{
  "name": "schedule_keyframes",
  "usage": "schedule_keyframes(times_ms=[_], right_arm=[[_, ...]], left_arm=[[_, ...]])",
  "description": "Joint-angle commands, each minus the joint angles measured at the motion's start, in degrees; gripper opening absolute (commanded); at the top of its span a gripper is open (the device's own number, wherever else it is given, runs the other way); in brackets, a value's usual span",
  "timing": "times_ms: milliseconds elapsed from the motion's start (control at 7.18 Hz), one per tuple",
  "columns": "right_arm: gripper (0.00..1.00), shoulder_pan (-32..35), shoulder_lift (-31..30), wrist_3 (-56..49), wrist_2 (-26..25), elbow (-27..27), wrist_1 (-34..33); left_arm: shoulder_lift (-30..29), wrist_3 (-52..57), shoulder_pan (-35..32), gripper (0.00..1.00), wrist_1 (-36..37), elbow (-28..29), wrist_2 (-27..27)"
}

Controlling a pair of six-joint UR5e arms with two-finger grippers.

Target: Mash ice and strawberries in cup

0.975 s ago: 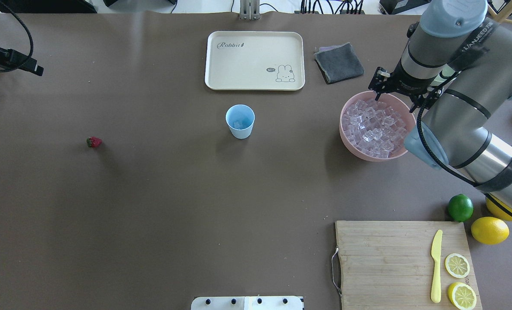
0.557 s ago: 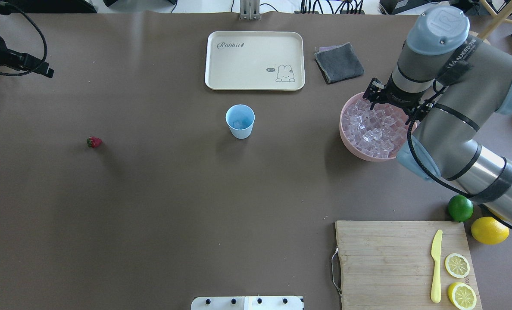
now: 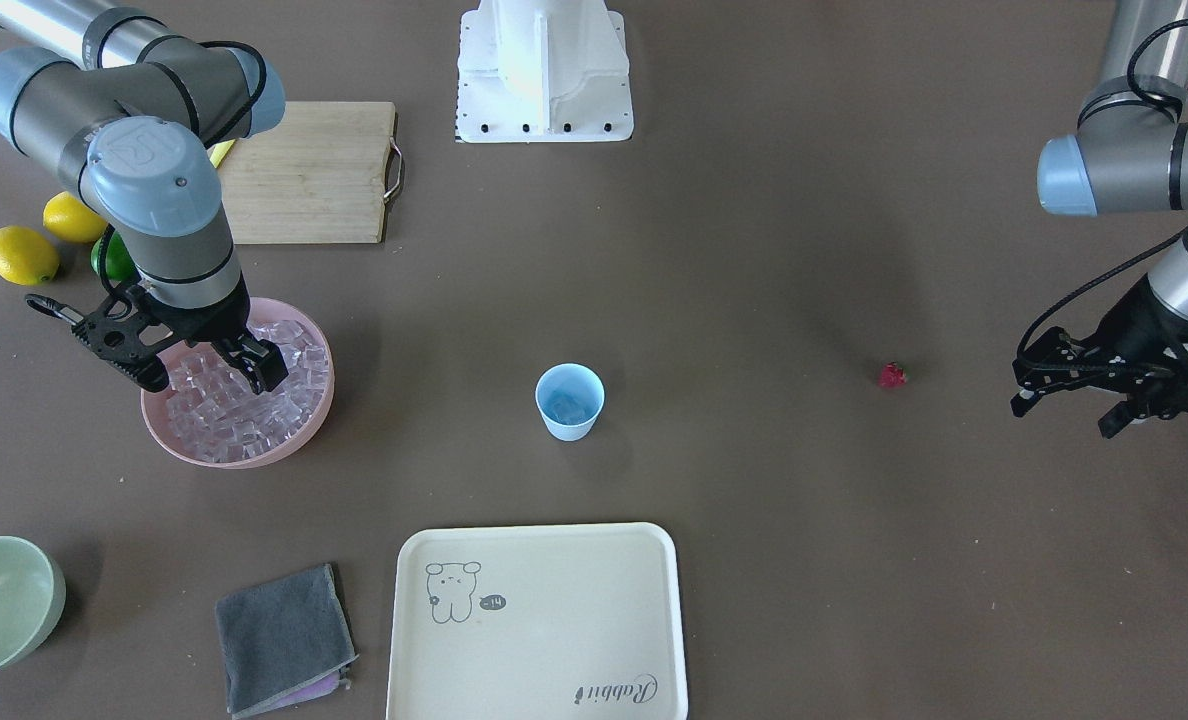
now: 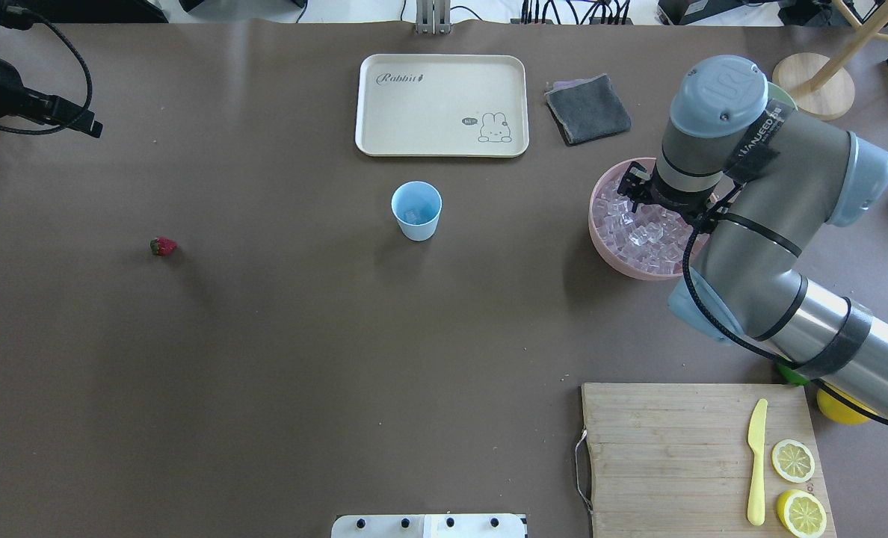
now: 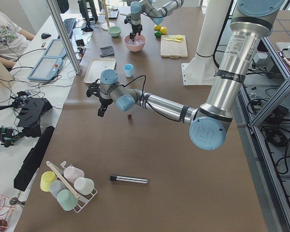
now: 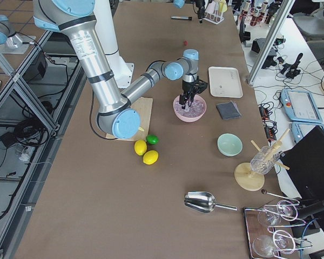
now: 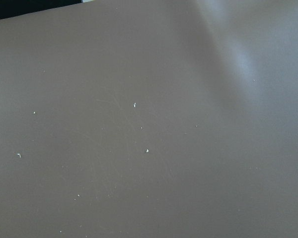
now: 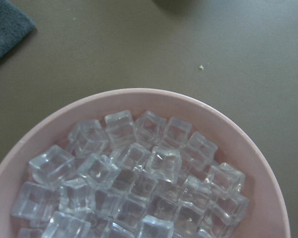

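The right arm's fingers [image 3: 262,370], spread wide and empty, hang directly over the small clear ice cubes [image 8: 134,168] heaped in the wide pink bowl [image 8: 154,96].

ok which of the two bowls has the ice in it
The pink bowl, the one below the right gripper, is heaped with clear ice cubes; the pale-green bowl looks empty.

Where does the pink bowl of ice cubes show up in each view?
Front-facing: pink bowl at middle left.
Overhead: bowl at right, upper half.
Exterior left: bowl far, top centre.
Exterior right: bowl at centre.
Left wrist: not in it.
Right wrist: bowl fills the lower frame.
Shared landmark: grey cloth beside it.
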Motion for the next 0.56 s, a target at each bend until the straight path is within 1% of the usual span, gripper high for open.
schedule_keyframes(times_ms=[0,139,418], right_arm=[[0.93,-2.10,-0.71,0.97,-0.14,-0.66,-0.05],[0.93,-2.20,-0.54,0.88,-0.05,-0.75,-0.05],[0.87,-1.50,-0.19,-1.47,-0.05,-0.75,-1.63]], left_arm=[[0.24,0.11,0.03,0.98,-0.09,-0.11,0.19],[0.59,0.11,0.03,0.98,-0.09,-0.20,0.19],[0.68,0.11,0.03,0.98,-0.18,-0.11,0.27]])
